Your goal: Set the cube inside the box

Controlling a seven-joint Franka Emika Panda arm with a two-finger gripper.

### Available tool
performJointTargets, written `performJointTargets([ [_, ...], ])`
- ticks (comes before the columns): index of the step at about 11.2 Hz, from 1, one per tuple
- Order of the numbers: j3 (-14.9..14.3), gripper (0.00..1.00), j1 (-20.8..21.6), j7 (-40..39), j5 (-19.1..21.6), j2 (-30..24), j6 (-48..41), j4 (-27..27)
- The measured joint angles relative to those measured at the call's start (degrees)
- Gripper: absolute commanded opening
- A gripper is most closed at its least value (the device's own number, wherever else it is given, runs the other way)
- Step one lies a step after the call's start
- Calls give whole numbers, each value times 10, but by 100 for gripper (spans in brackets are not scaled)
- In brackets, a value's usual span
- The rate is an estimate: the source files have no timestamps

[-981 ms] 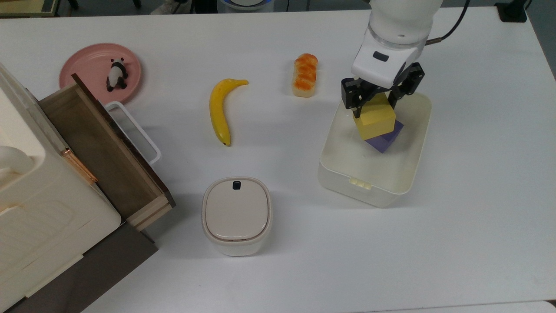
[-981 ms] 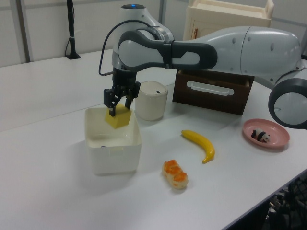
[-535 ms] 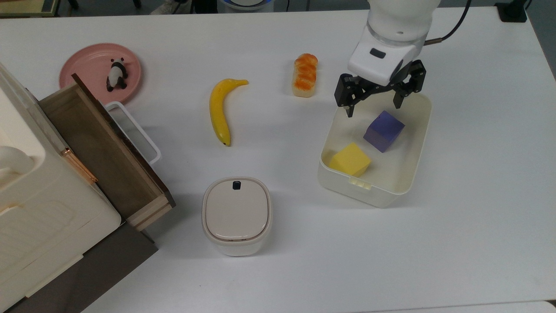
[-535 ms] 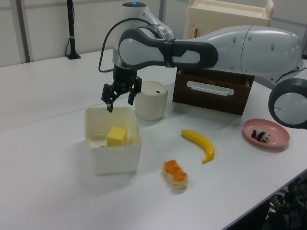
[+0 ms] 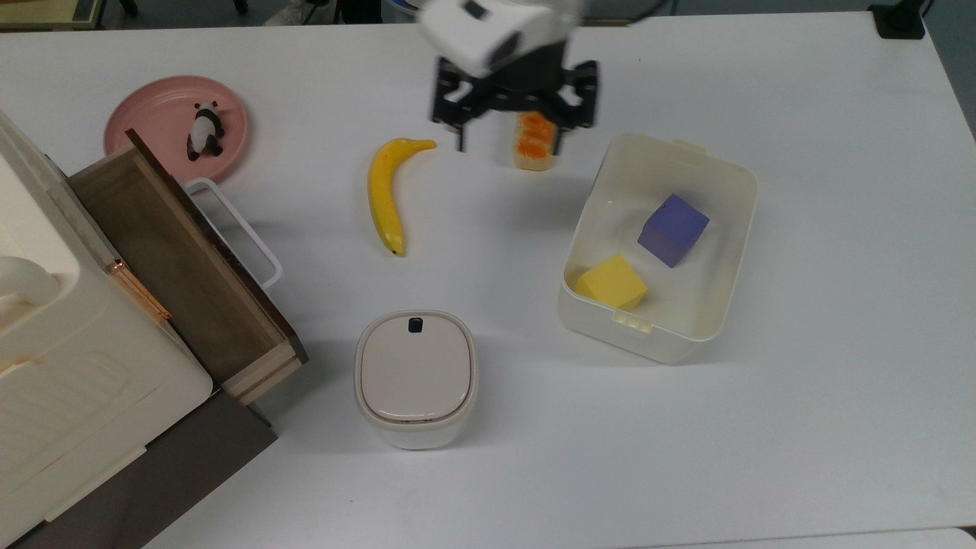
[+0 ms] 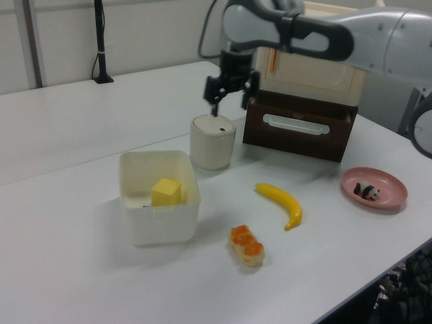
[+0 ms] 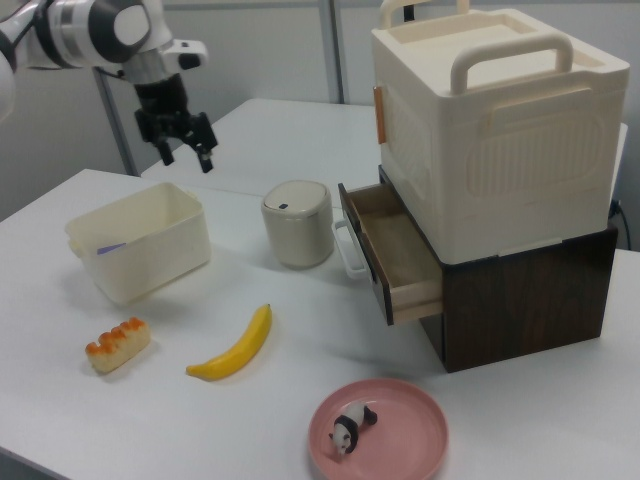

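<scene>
The cube [image 5: 611, 280] lies inside the box [image 5: 732, 181], in the corner toward the top view's lower left (a purple cube [image 5: 673, 229] sits just beside it). The hand [image 5: 509, 137] hangs empty above the desk [image 5: 831, 396], fingers spread wide, well clear of the box.

Box [image 5: 732, 191]: toward the top view's right side of the table [image 5: 839, 381].
Cube [image 5: 611, 282]: in the box, at its corner nearest the lidded bin [image 5: 415, 377].
Second cube [image 5: 673, 229]: in the box too (apart from the first).
Bread [image 5: 535, 145]: just off the box's upper-left corner in the top view.
Banana [image 5: 385, 194]: left of the bread in the top view.
Gripper [image 5: 512, 131]: jaws spread, above the bread and banana.
Plate [image 5: 152, 114]: at the top view's far left, with a panda figure [image 5: 204, 131] on it.
Drawer [image 5: 183, 267]: pulled out, below the plate in the top view.
</scene>
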Motion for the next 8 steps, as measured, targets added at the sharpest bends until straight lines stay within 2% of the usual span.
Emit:
performJointTargets([
  [2, -11, 100, -34, 0, -9, -20, -24, -17],
  [4, -36, 100, -51, 0, -11, -29, -29, -27],
  [8, -40, 100, -88, -45, -11, -30, -29, -40],
])
